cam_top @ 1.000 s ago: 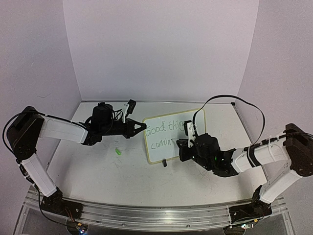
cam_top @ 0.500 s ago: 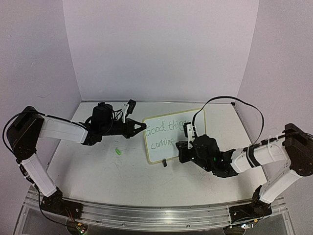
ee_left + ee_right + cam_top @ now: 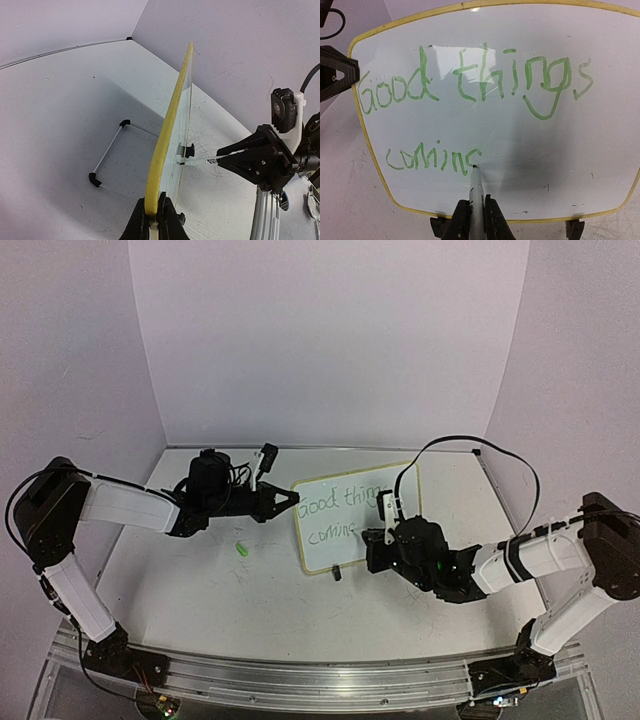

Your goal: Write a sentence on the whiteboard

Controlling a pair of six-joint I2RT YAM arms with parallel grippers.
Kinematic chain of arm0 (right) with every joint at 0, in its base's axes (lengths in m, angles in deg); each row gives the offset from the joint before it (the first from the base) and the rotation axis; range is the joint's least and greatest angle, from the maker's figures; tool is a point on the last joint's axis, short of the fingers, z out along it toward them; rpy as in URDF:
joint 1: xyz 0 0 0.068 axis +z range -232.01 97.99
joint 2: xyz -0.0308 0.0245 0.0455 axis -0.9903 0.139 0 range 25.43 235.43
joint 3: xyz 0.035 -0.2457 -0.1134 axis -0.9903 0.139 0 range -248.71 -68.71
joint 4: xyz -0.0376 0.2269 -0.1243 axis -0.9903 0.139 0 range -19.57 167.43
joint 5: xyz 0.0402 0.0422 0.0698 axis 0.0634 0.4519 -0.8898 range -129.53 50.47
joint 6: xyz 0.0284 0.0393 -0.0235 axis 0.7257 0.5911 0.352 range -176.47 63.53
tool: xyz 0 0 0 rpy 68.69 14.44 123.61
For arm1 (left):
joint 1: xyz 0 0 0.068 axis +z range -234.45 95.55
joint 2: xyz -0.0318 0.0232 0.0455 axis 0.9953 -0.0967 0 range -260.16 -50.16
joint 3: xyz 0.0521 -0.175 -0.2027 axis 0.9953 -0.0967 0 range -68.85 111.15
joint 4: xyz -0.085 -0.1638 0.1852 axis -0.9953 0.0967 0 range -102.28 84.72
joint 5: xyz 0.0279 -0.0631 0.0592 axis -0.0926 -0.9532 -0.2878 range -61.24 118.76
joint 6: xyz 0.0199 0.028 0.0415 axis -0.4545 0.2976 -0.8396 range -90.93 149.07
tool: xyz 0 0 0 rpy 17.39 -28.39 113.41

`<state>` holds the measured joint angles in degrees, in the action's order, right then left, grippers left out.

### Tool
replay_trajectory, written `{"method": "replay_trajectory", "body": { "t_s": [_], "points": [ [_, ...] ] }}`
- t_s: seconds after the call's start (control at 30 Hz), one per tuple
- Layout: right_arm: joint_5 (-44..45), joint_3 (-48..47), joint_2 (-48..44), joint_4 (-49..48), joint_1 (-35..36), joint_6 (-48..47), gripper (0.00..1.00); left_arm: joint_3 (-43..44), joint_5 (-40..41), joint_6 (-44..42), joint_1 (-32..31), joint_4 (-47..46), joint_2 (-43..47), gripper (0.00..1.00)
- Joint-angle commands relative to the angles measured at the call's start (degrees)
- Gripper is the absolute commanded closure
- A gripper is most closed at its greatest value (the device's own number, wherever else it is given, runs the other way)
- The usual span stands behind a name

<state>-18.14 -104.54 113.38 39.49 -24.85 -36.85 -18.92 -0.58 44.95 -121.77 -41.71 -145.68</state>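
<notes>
Upright on the scratched white table (image 3: 200, 590), the whiteboard (image 3: 330, 552) stands just toward 3 o'clock of centre in the overhead view. The left gripper (image 3: 285, 502) is clamped on its yellow rim at the board's 9 o'clock edge; the left wrist camera shows both fingers (image 3: 169, 220) pinching that rim. The right gripper (image 3: 472, 215), coming in from 6 o'clock in its own camera, is closed around a marker (image 3: 476, 190) whose tip touches the board. Green lettering, the sentence (image 3: 470, 82), reads "Good things" on the upper line and "comin" plus a half-formed last letter below, with the marker tip at that letter. A small green piece (image 3: 241, 550) lies on the table at the board's 8 o'clock.
</notes>
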Motion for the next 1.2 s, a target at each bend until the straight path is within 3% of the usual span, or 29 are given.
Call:
{"method": "replay_trajectory", "body": {
  "t_s": [0.0,0.67,1.17],
  "points": [
    [4.5,-0.5,-1.1,0.6,-0.5,-0.5,1.00,2.0,2.6,-3.8,0.3,0.3,0.7,1.00],
    [4.6,-3.9,-0.3,-1.4,-0.8,-3.5,1.00,1.6,2.8,-4.0,0.3,0.3,1.0,1.00],
    [1.9,-0.1,-0.5,3.9,-0.2,1.8,1.00,1.7,2.9,-4.3,0.3,0.4,0.5,1.00]
  ]
}}
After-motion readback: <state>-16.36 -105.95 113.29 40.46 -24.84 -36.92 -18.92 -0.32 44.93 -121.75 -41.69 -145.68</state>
